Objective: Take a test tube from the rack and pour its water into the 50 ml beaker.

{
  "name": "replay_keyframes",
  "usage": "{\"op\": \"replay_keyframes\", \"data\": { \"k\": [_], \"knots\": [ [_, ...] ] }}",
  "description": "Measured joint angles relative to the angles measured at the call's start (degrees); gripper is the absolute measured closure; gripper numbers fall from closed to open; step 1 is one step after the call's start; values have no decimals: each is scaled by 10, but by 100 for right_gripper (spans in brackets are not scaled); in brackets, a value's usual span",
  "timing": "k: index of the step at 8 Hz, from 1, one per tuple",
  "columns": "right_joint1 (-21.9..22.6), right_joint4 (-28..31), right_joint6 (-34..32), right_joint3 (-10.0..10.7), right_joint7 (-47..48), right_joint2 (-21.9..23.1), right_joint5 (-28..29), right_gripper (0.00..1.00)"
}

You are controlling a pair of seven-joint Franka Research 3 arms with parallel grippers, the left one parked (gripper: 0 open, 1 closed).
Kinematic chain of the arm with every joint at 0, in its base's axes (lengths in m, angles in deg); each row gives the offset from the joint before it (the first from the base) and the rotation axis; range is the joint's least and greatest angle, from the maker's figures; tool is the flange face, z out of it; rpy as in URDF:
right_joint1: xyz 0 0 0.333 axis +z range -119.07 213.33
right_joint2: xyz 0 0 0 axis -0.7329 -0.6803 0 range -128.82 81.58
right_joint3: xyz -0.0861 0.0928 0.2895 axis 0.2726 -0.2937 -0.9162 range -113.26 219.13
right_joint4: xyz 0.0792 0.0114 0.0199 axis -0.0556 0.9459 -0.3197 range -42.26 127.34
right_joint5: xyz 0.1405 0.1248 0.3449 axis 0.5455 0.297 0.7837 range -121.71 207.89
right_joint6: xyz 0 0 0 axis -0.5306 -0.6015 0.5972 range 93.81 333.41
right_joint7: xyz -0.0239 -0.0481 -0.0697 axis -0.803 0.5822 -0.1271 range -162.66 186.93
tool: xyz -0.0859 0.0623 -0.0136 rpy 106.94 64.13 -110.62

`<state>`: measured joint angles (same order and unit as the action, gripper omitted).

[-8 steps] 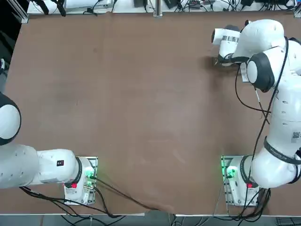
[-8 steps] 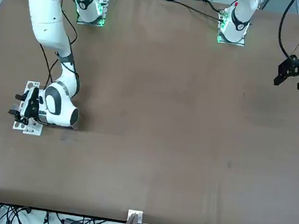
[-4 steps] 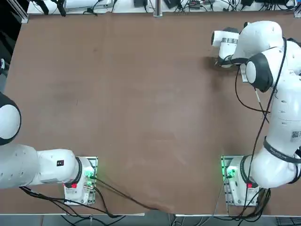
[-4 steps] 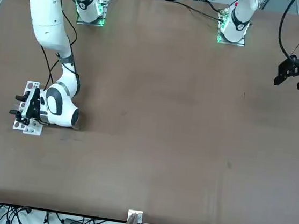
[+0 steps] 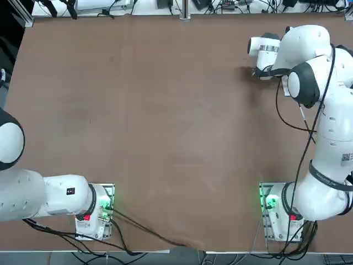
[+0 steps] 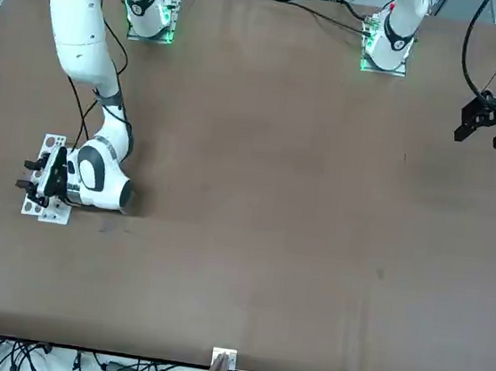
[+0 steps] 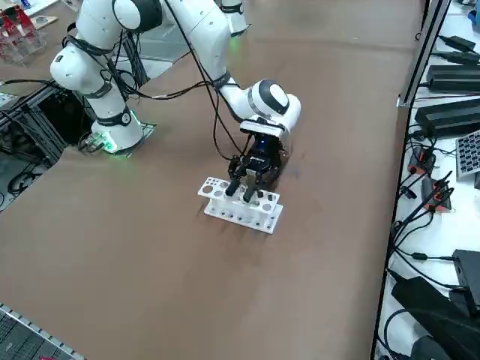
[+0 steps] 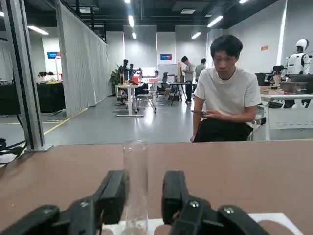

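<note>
The white rack [image 7: 240, 207] lies near the table's right side, also seen in the front view as the rack [image 6: 43, 211]. My right gripper [image 7: 244, 191] hangs just over it, fingers pointing nearly level above its rows. In the wrist view a clear test tube [image 8: 135, 166] stands upright between the two black fingers of the gripper [image 8: 144, 182]. One finger [image 8: 115, 193] lies against the glass, and a narrow gap remains on the other side. The gripper is open around the tube. I cannot make out the water. The 50 ml beaker is out of view.
A person [image 8: 227, 98] sits beyond the table edge, facing the gripper. Cables and power units [image 7: 450, 75] line the bench past the table's right edge. The brown table [image 6: 273, 197] stretches bare to the left of the rack.
My right wrist has edged slightly toward the far table edge above the rack. The rack has stayed where it was.
</note>
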<state>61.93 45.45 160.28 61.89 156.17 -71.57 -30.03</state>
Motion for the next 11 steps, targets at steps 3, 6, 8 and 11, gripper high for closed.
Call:
{"op": "replay_keyframes", "data": {
  "k": [3,6,8,11],
  "knots": [
    [0,-1,0,0,0,0,-2,65],
    [1,-4,1,0,-7,0,-5,77],
    [2,-7,0,0,-19,0,-5,79],
    [3,-14,-4,0,-47,2,-4,79]
  ]
}}
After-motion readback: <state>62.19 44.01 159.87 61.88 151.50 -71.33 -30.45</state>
